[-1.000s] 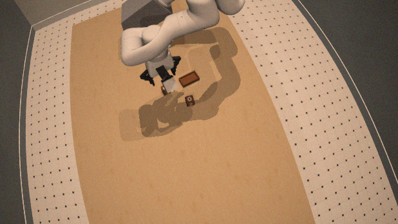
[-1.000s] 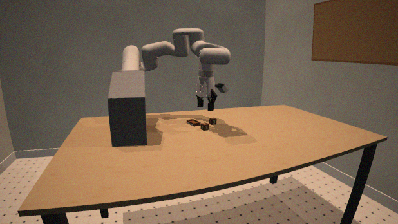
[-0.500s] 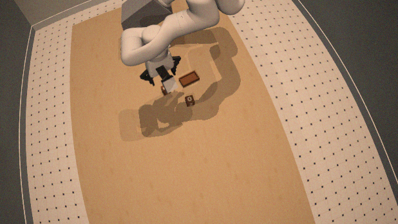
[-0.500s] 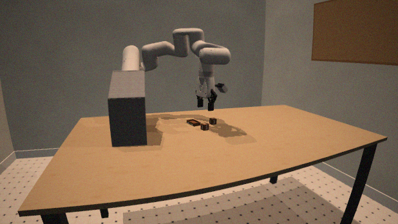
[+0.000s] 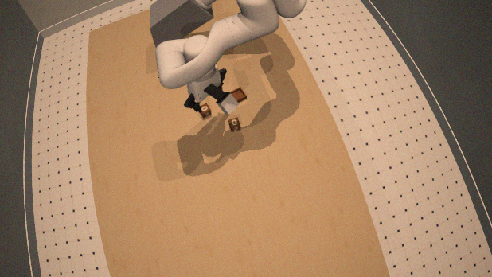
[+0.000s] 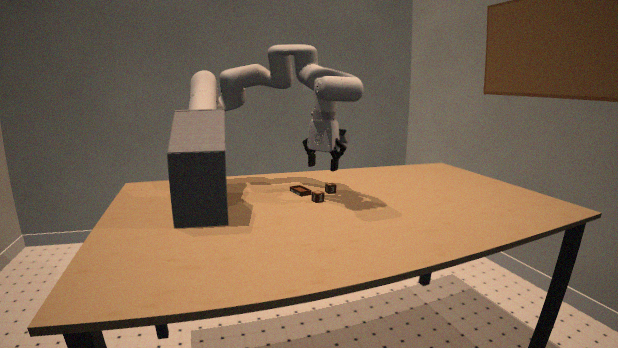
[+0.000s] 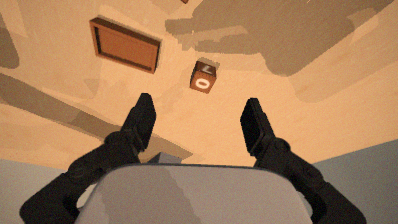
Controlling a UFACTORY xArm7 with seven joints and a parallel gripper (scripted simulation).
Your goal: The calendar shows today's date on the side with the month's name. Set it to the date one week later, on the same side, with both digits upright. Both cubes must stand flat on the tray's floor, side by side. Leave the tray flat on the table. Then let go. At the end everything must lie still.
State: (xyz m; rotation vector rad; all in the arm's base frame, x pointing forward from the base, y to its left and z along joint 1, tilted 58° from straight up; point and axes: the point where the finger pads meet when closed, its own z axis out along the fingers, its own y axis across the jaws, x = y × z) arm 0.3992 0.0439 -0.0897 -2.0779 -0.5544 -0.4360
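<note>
The small brown tray [image 5: 239, 95] lies flat on the table and is empty; it also shows in the exterior view [image 6: 300, 190] and the wrist view [image 7: 126, 45]. One brown cube [image 5: 205, 110] [image 6: 318, 196] stands on the table beside the tray, below my fingers. In the wrist view this cube [image 7: 203, 76] shows a white 0 on one face and a 7 on the adjoining face. The other cube [image 5: 234, 124] [image 6: 330, 188] stands apart on the table. My gripper [image 7: 199, 106] [image 6: 322, 161] is open and empty, raised well above the table.
A tall grey box [image 6: 197, 167] stands on the table at the arm's base, left of the tray. The arm's shadows fall across the table around the cubes. A brown board [image 6: 552, 47] hangs on the right wall.
</note>
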